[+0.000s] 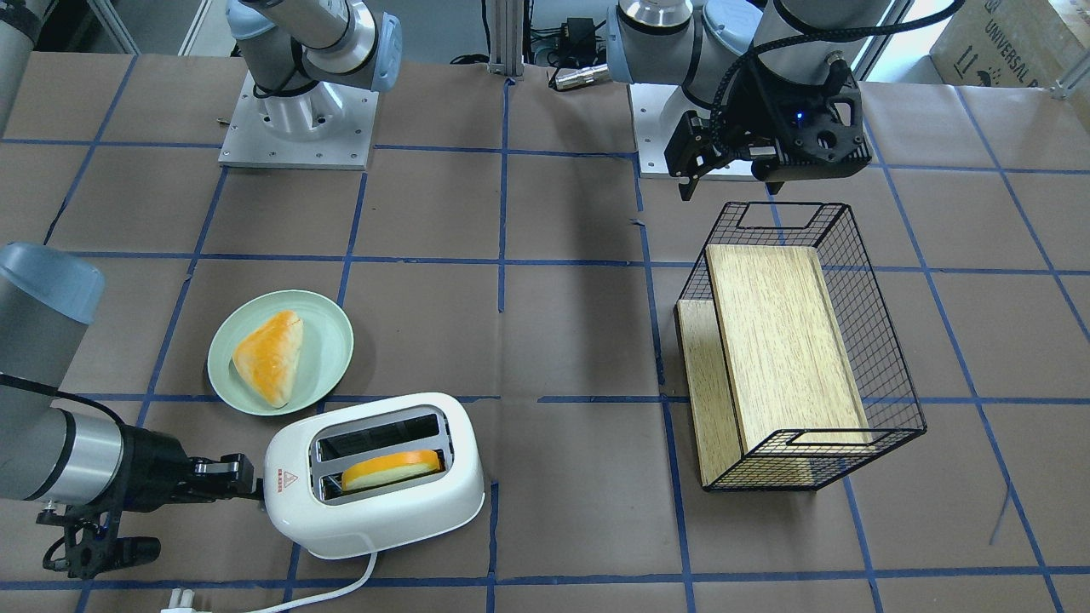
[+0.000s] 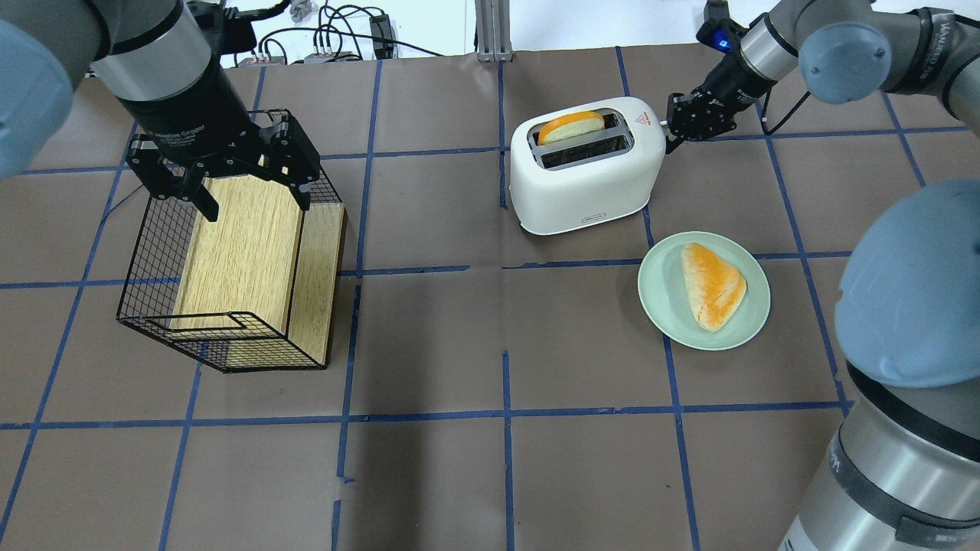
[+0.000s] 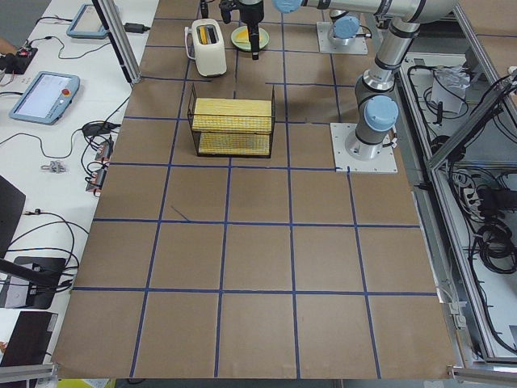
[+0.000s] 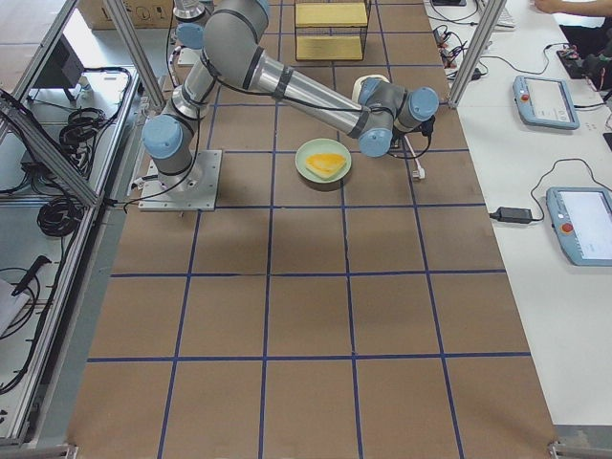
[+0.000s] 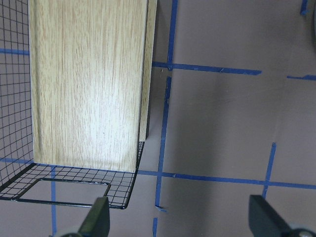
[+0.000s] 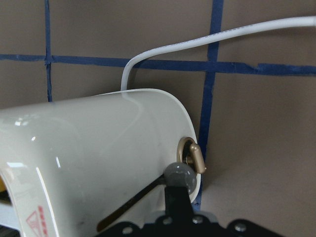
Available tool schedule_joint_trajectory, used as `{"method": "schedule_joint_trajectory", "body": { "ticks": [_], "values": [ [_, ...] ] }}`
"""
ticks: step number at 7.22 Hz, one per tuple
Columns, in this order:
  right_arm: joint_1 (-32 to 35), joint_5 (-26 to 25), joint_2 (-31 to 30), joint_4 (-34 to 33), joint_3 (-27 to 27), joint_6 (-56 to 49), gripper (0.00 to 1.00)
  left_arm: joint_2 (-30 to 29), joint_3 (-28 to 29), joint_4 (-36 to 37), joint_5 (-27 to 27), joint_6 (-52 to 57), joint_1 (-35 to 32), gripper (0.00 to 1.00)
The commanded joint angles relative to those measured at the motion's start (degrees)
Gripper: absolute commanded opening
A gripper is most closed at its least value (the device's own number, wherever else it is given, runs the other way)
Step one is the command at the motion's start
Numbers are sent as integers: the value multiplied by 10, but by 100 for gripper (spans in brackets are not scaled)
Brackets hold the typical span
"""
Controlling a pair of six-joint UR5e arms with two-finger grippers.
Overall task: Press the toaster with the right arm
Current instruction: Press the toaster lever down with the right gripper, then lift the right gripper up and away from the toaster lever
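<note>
The white toaster stands near the table's far edge, also seen from overhead. An orange-crusted bread slice sits lowered in one slot. My right gripper is shut and sits at the toaster's end with the red triangle sticker. In the right wrist view its black fingertips touch the small clear lever knob from below the frame. My left gripper is open and empty, hovering over the black wire basket.
A pale green plate with a triangular bread piece lies beside the toaster. The toaster's white cord and plug trail at the table edge. The basket holds a wooden board.
</note>
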Motion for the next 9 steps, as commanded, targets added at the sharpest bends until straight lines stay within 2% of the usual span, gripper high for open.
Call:
{"method": "schedule_joint_trajectory", "body": {
  "ticks": [1,3,4,5,6,7,8,9],
  "values": [
    [0,0,5,-1,-1,0,3,0,0,0,0,0,0,100],
    [1,-1,2,-1,-2,7,4,0,0,0,0,0,0,100],
    [4,-33,-6,-1,-7,14,8,0,0,1,0,0,0,100],
    [6,-82,-23,7,-38,37,38,0,0,0,0,0,0,100],
    [15,-119,-47,19,-60,37,99,0,0,0,0,0,0,100],
    [36,-179,-67,40,-72,37,100,0,0,0,0,0,0,100],
    [65,-274,-86,31,-74,32,100,0,0,0,0,0,0,100],
    [83,-345,-90,13,-75,32,100,0,0,1,0,0,0,100]
  ]
}}
